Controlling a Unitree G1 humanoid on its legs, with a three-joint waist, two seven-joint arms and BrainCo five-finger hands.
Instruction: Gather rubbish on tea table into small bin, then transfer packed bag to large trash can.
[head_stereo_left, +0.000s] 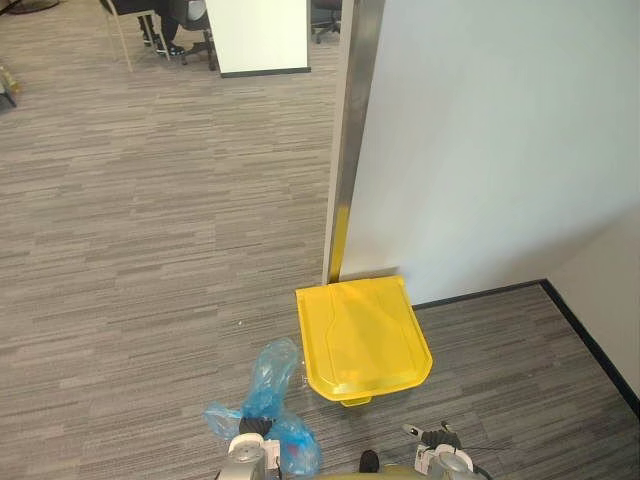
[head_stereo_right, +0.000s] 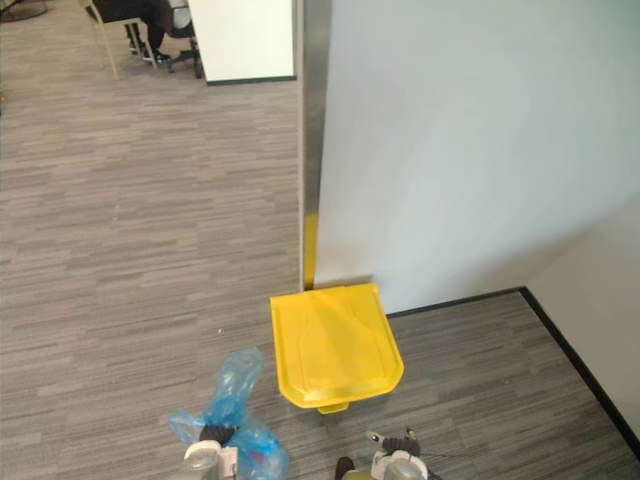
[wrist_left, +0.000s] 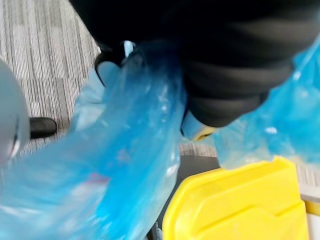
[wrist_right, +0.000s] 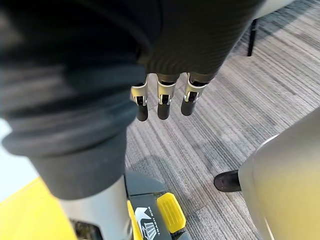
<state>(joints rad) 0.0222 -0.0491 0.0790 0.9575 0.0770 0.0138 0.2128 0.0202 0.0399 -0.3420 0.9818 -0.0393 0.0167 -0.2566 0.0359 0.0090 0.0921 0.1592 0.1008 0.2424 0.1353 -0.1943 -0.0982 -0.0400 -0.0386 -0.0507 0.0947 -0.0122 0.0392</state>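
Two hands sit low in front of me. My left hand (head_stereo_left: 247, 452) grips the blue bag (head_stereo_left: 272, 372), a dark fingertip hooked into the plastic, and the bag's long neck stands up just ahead of the hand. My right hand (wrist_right: 164, 100) hangs empty, fingers straight. Just right of the bag and a little farther on stands the yellow can (head_stereo_left: 362, 338), lid down, its pedal (wrist_right: 170, 212) on the near side, closer to my right. Behind it the wall (head_stereo_left: 480, 150) and metal post (head_stereo_left: 352, 130) block the way; the carpet floor (head_stereo_left: 150, 250) leaves free room on the left.
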